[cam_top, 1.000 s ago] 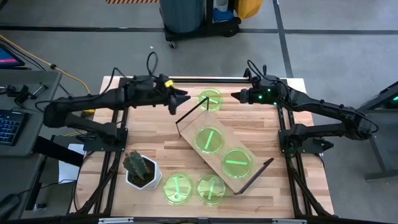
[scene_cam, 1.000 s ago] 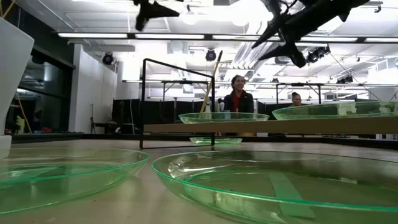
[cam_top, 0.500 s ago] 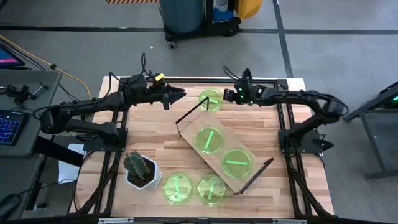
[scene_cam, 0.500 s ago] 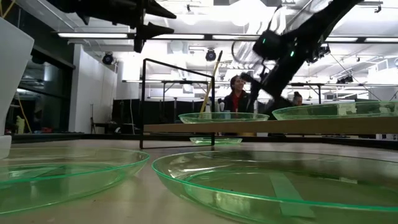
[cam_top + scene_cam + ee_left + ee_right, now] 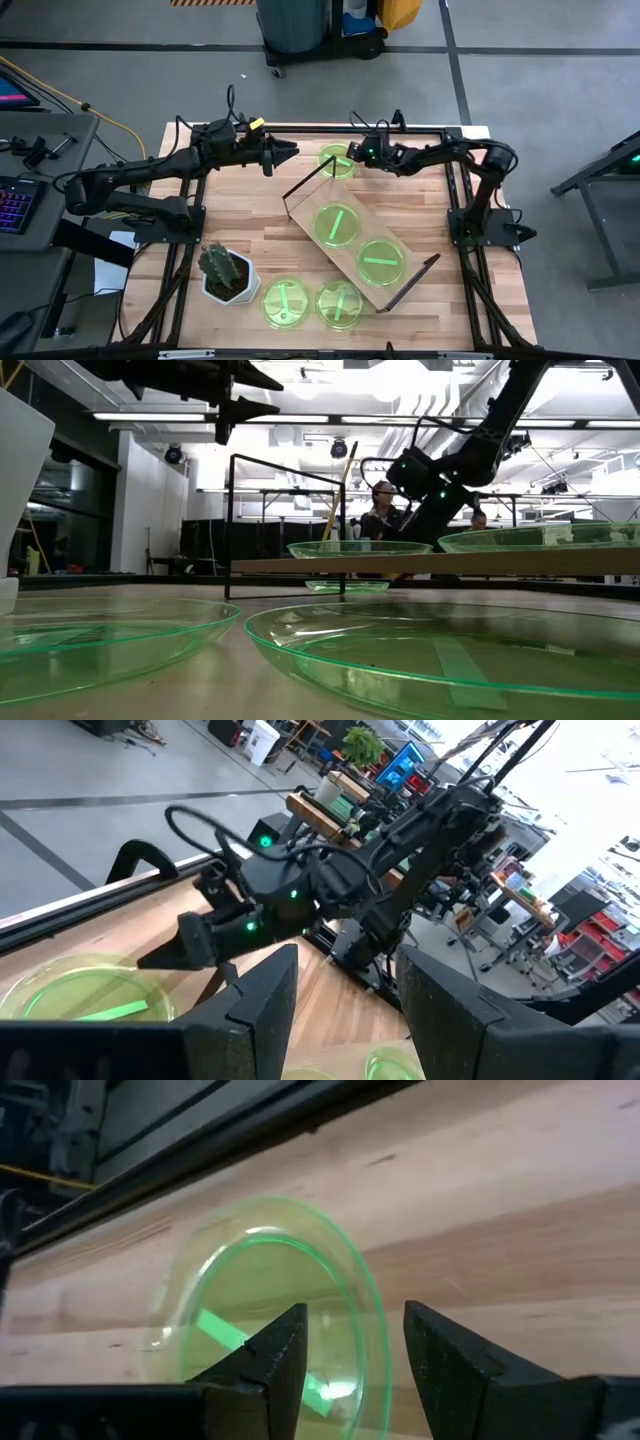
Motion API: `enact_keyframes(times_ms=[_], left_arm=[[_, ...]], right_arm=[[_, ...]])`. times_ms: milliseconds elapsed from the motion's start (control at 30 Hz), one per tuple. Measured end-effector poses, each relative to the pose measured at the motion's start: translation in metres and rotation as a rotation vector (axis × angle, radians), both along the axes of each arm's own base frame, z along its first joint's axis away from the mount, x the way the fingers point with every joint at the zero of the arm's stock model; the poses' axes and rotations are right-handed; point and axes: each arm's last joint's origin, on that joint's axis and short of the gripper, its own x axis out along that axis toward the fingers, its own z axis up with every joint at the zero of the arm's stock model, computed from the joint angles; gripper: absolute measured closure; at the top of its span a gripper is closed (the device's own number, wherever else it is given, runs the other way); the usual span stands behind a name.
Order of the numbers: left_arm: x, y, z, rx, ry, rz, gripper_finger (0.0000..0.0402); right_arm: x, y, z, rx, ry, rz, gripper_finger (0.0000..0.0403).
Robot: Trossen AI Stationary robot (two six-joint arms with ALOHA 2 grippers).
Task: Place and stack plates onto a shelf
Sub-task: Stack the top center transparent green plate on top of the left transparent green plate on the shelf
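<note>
While right pincer (image 5: 352,158) gapes, far plate (image 5: 338,161) just beside

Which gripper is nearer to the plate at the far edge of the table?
The right gripper: open, right at that plate's rim. The left gripper waits farther off on the plate's other side.

two plates (image 5: 337,224) on shelf (image 5: 398,285)

translucent green plates (image 5: 337,224), light-wood shelf (image 5: 303,219), black end frames
</note>
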Motion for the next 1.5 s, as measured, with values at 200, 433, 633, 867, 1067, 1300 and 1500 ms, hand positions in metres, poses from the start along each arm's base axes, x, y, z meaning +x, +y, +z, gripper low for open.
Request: enact_keyframes(times_ms=[200,433,633,867,1067,1300,1500], left_arm=[[0.0,0.0,0.0,-0.004,-0.001,0.001,0.0241],[0.0,0.0,0.0,-0.009,-0.001,0.002,0.0241],[0.0,0.0,0.0,-0.011,-0.001,0.003,0.0241],[0.0,0.0,0.0,-0.029,-0.005,0.005,0.0241],[0.0,0.0,0.0,-0.028,-0.006,0.004,0.0241],[0.0,0.0,0.0,-0.028,-0.006,0.004,0.0241],[0.0,0.0,0.0,-0.026,-0.007,0.004,0.0241]], right_arm=[[0.003,0.003,-0.014,-0.006,0.024,-0.06,0.0252],[0.01,0.005,-0.024,-0.017,0.001,-0.083,0.0252],[0.007,0.005,-0.027,0.004,0.022,-0.099,0.0301],[0.006,0.005,-0.026,0.029,0.023,-0.076,0.039],[-0.004,0.006,-0.004,0.02,0.077,-0.001,0.0401],[-0.034,-0.003,0.052,-0.103,0.138,0.092,0.0403],[-0.065,0.001,0.089,-0.135,0.197,0.171,0.0403]])
